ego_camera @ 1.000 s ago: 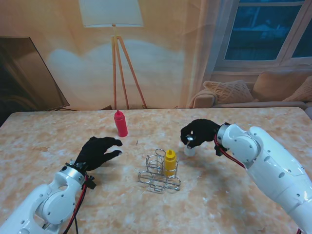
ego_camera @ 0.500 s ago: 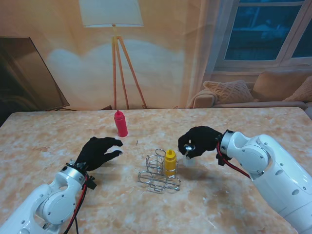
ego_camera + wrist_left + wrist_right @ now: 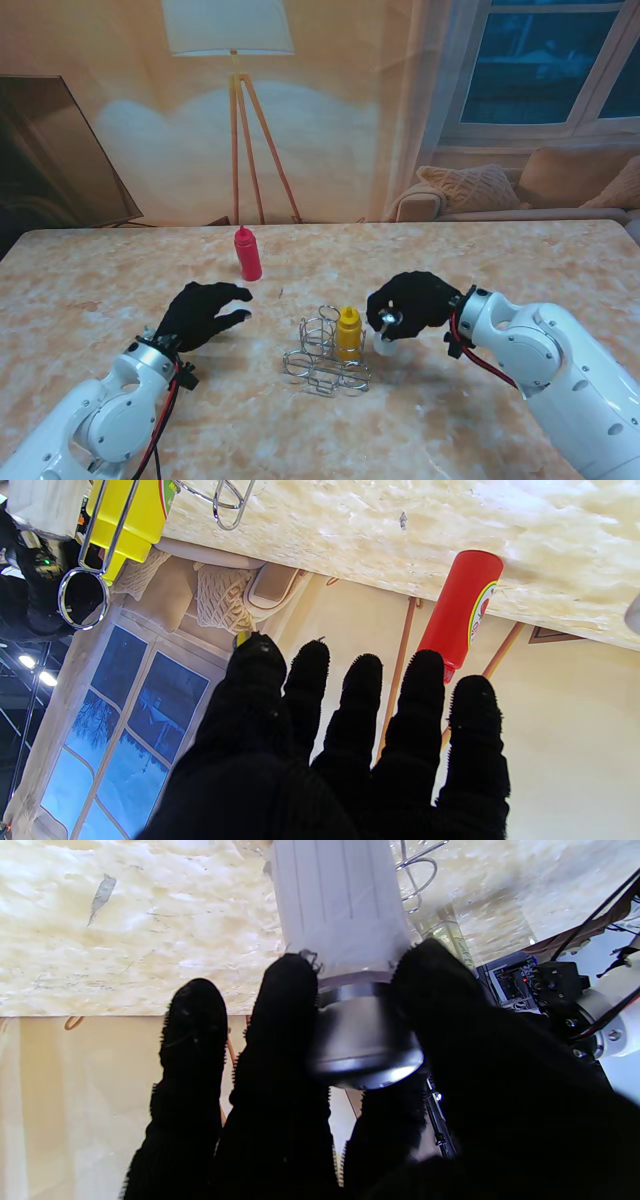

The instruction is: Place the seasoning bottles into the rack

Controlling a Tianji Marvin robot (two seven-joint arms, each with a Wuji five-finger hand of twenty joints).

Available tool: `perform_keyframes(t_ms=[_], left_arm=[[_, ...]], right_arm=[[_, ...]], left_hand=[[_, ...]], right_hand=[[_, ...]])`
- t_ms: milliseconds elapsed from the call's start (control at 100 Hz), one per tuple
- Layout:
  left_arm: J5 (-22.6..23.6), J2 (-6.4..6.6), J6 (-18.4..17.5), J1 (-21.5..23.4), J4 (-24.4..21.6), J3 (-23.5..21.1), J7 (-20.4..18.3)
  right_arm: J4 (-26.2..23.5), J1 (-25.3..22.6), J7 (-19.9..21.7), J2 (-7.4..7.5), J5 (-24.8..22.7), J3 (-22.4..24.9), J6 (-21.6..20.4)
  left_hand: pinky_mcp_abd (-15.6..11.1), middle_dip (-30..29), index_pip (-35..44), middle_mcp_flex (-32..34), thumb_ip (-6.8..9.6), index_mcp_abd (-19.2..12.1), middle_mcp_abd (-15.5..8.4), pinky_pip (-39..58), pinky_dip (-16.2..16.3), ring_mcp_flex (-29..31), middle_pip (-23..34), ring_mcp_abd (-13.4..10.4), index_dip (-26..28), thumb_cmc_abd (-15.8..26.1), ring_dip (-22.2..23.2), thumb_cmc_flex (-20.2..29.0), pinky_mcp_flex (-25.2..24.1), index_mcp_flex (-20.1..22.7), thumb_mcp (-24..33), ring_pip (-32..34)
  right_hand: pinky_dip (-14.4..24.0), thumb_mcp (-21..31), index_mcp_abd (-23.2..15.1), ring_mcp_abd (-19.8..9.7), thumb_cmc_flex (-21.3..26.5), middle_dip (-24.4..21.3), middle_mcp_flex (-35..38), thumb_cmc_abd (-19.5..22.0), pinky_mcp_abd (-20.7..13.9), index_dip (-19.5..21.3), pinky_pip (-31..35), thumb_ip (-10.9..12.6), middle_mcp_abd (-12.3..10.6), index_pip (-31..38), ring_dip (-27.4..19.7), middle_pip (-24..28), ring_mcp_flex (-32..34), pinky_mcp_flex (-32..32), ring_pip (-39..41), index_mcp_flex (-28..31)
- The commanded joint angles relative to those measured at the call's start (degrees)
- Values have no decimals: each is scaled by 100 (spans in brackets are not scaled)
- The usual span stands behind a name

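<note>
A wire rack (image 3: 326, 358) stands mid-table with a yellow bottle (image 3: 348, 332) in one of its rings; both show in the left wrist view as rack (image 3: 82, 587) and yellow bottle (image 3: 131, 517). My right hand (image 3: 408, 300) is shut on a white shaker with a metal cap (image 3: 387, 335), held just right of the rack; the right wrist view shows the shaker (image 3: 340, 910) pinched at its cap. A red bottle (image 3: 247, 254) stands upright farther from me, left of the rack, also red bottle (image 3: 462, 605). My left hand (image 3: 203, 310) hovers open, fingers spread, nearer to me than the red bottle.
The marble-patterned table (image 3: 120, 290) spreads around the rack. A floor lamp (image 3: 235, 60) and a sofa (image 3: 520, 190) stand beyond the far edge. The rack's other rings hold nothing.
My right hand has carried the white shaker nearer to me, still just right of the rack. The left hand has stayed put.
</note>
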Motion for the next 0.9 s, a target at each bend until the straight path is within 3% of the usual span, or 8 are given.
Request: perform_keyframes(t_ms=[0,570,890], left_arm=[[1,-16,-13,89,-64,-4,-58],[81,-22,-110,255,-171,-99,33],[76,-28,-47,250,-165,-87,58]], right_arm=[[-60,-137,137,-40,53,-20,-59],[-245,-334,63,-38,181,-233,-331],[44,1,34,-79,251,-760,107]], left_hand=[[64,26,-3,9,139,-43,54,-61,120,-177,-55,92,68,-56,127,-24,-82,91,55,-94],[61,26,-1,13,140,-41,52,-59,114,-173,-55,84,71,-72,124,-18,-79,94,57,-94],[60,29,6,16,140,-44,56,-57,113,-173,-48,82,76,-83,126,-14,-80,103,59,-92]], right_hand=[[144,536,-136,-435,226,102,481,-86,-159,-5,138,-130,-891,338,186,616,158,81,-43,170],[292,627,-253,-523,-12,299,476,-200,-123,105,229,-173,-897,465,373,806,221,156,188,207],[393,565,-147,-493,-16,406,443,-99,-28,164,298,-148,-768,494,436,889,258,182,325,189]])
